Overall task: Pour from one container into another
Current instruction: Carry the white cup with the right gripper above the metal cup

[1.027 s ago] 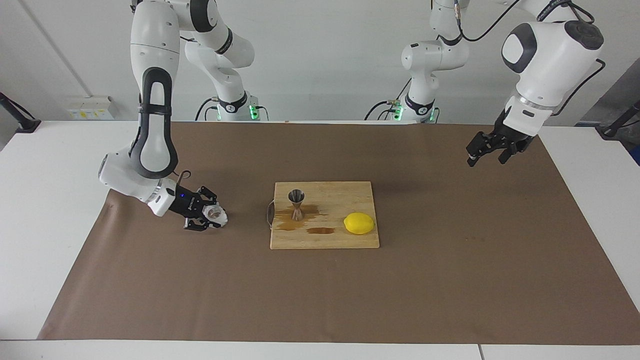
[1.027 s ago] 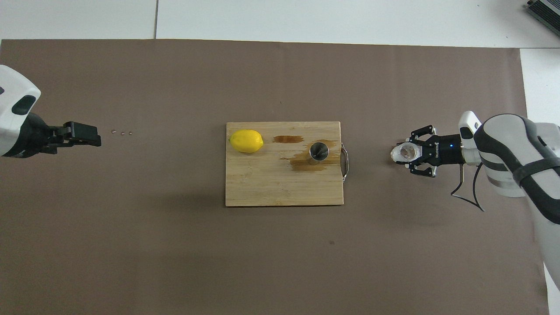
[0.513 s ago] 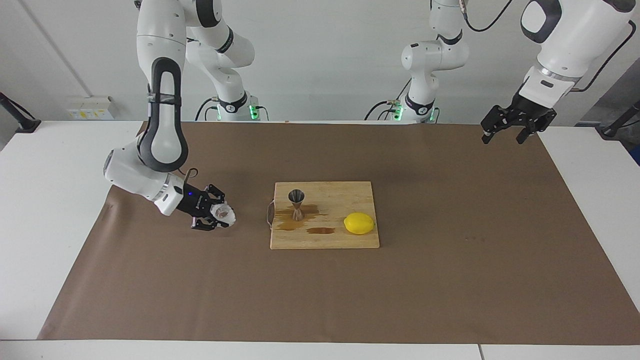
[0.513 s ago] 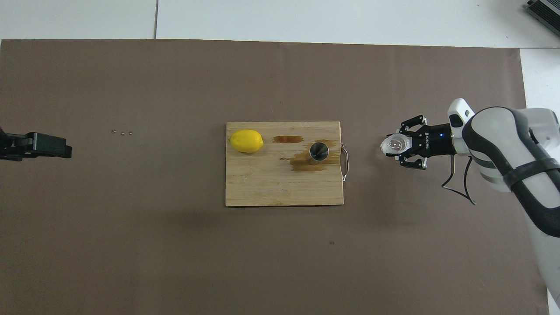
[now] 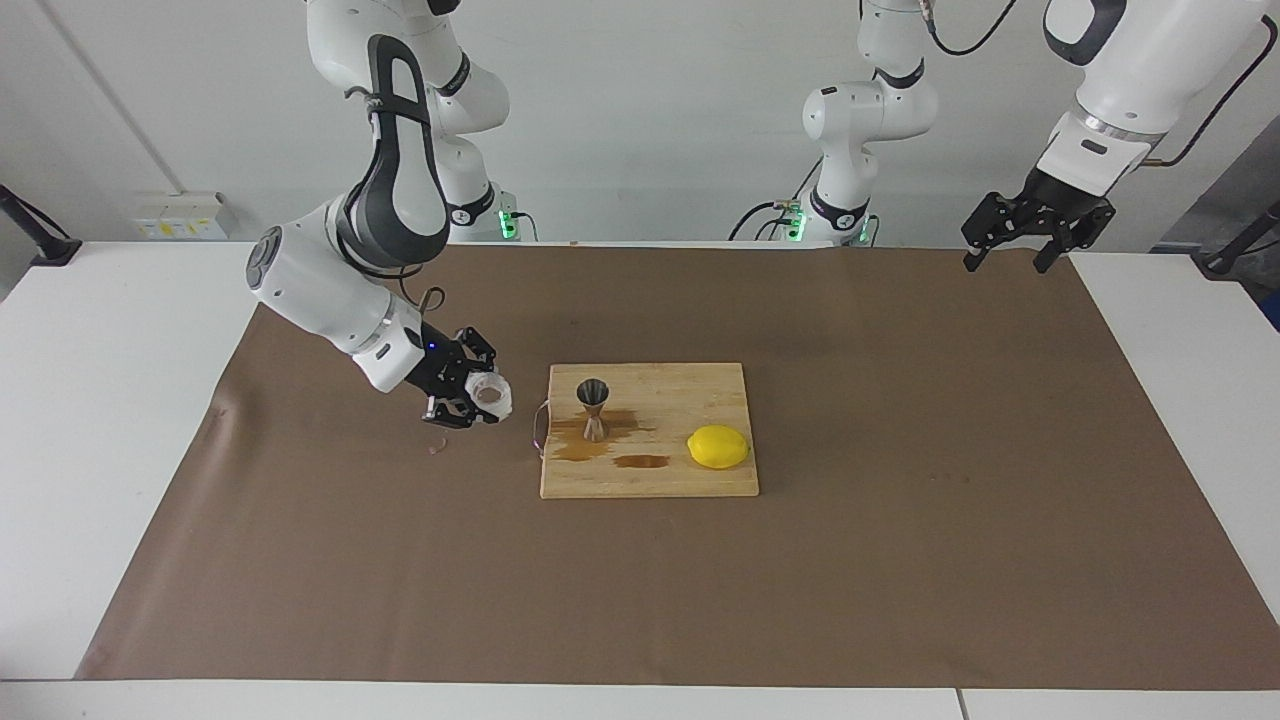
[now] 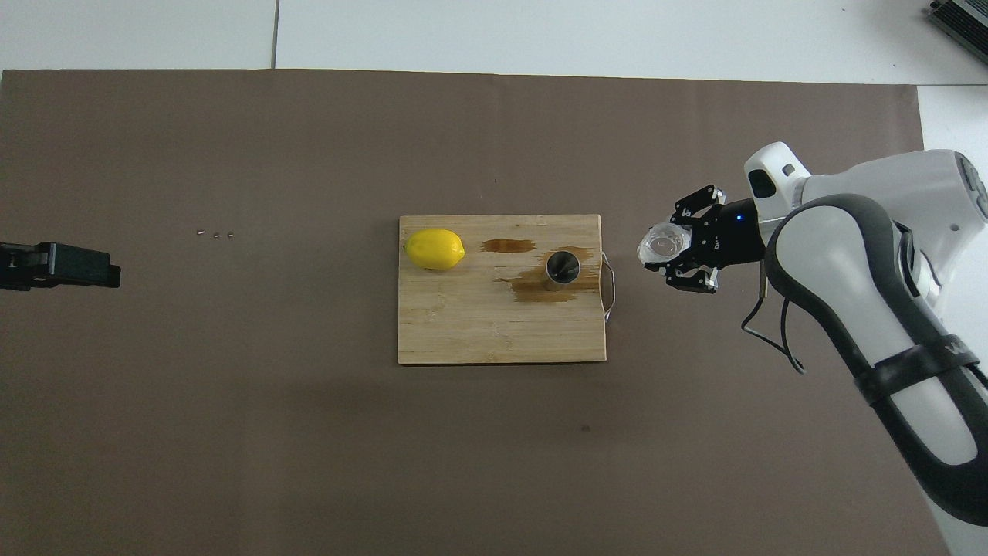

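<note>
At left-centre of the facing view, the right tool (image 5: 462, 392) grips the glass cup (image 5: 492, 396), tipped, above the desk's brown paper (image 5: 300, 560) just short of the cutting board (image 5: 650, 480). Seemingly the carry: next, reach the jigger (image 5: 593, 408) mid-frame and tip carefully. Both the overhead and facing views show the jigger's open mouth. Upper right, the left tool (image 5: 1030, 225) waits, fingers spread.

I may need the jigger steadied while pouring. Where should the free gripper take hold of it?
Probably its narrow waist, coming level from the lemon side: the jigger stands upright, and both cones flare away from there, keeping its mouth clear.
</note>
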You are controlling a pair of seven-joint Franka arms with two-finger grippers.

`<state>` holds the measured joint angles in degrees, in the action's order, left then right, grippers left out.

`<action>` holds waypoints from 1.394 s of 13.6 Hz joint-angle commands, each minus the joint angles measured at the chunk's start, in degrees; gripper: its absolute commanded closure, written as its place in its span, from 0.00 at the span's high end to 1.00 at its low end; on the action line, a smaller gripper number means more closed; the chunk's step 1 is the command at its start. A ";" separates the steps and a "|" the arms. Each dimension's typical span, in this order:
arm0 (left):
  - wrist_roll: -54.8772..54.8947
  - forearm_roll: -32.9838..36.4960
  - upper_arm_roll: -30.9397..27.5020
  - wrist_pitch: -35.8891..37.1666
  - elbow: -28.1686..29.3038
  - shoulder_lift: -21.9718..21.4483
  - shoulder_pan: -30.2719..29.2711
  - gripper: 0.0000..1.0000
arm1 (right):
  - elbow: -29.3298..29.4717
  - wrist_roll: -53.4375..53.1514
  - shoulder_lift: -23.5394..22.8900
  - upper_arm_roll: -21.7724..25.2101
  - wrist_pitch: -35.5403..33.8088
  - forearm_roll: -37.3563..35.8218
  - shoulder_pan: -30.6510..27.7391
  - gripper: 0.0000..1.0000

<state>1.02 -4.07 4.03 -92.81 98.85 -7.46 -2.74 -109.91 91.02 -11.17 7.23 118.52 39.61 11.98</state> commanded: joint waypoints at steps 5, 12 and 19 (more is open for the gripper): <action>1.36 4.08 0.27 4.22 -3.23 0.87 1.25 1.00 | 1.81 -14.10 0.10 -0.29 3.12 -11.91 7.09 0.48; 1.36 1.09 0.19 3.96 -2.97 0.69 -0.60 1.00 | 1.46 -21.68 0.01 -0.29 7.25 -19.74 12.71 0.48; 1.27 1.17 0.10 4.04 -1.92 0.25 -0.16 1.00 | 1.46 -25.63 0.10 -0.29 7.43 -26.69 14.65 0.48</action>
<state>1.80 -2.17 4.23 -90.00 97.15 -7.31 -2.72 -108.39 66.93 -11.23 7.12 125.05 14.50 26.65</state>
